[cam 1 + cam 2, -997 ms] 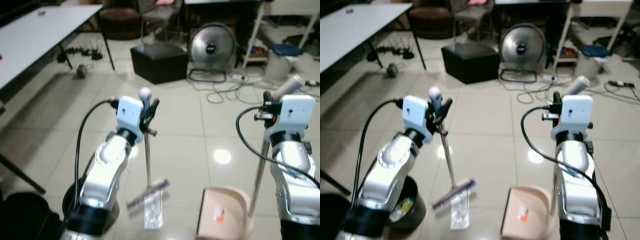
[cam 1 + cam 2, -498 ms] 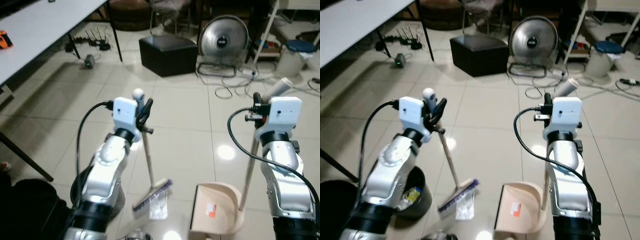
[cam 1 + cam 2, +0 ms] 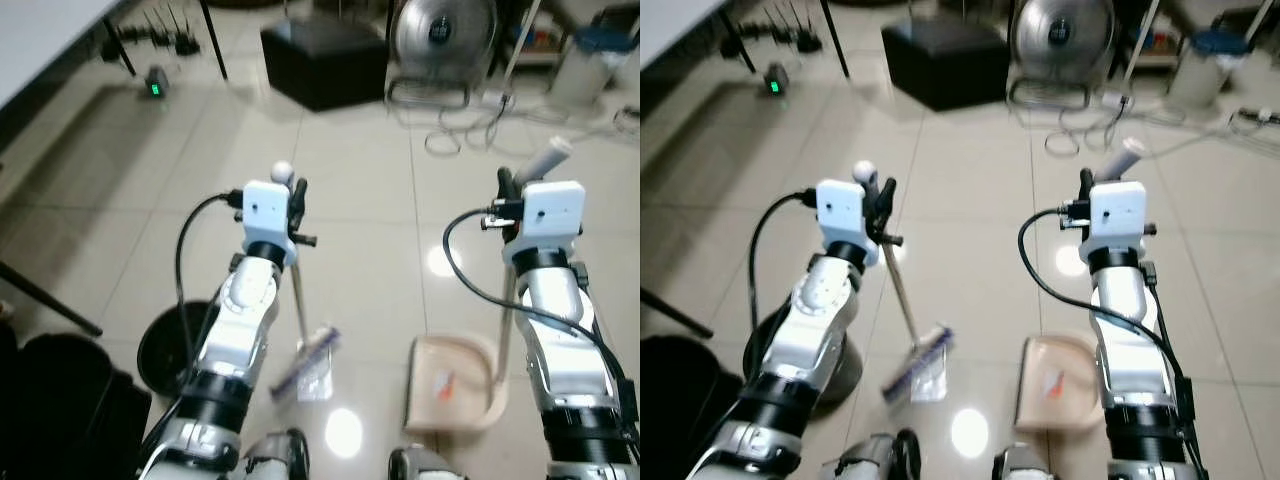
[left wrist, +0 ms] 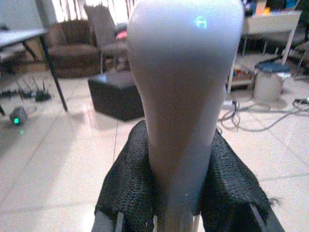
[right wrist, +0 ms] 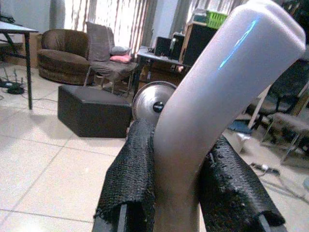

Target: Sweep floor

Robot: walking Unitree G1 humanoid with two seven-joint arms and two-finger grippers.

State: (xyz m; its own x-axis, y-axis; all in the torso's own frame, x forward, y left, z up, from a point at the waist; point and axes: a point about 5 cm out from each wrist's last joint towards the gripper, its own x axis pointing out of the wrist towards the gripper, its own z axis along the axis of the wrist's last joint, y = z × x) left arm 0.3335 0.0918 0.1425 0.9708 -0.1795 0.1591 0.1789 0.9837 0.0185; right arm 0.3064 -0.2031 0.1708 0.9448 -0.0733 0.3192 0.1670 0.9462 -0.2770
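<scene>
My left gripper (image 3: 295, 205) is shut on the handle of a small broom (image 3: 296, 290). Its purple bristles (image 3: 305, 357) rest on the tiled floor against a clear plastic wrapper (image 3: 316, 380). In the left wrist view the grey handle top (image 4: 186, 92) stands between the black pads (image 4: 128, 186). My right gripper (image 3: 507, 195) is shut on the upright handle (image 3: 507, 300) of a beige dustpan (image 3: 455, 385). The pan sits on the floor to the right of the broom, with a small orange scrap (image 3: 443, 380) inside. The right wrist view has the pan's handle end (image 5: 217, 92) clamped between the fingers.
A black waste bin (image 3: 170, 345) stands by my left arm, with a dark bag (image 3: 55, 410) further left. A black ottoman (image 3: 320, 60), a floor fan (image 3: 440, 35) and loose cables (image 3: 470, 130) lie ahead. A table leg (image 3: 45, 300) slants at left.
The camera has tilted down and the scene has shifted. Broom and dustpan remain gripped in much the same arrangement; the bin still shows by my left arm.
</scene>
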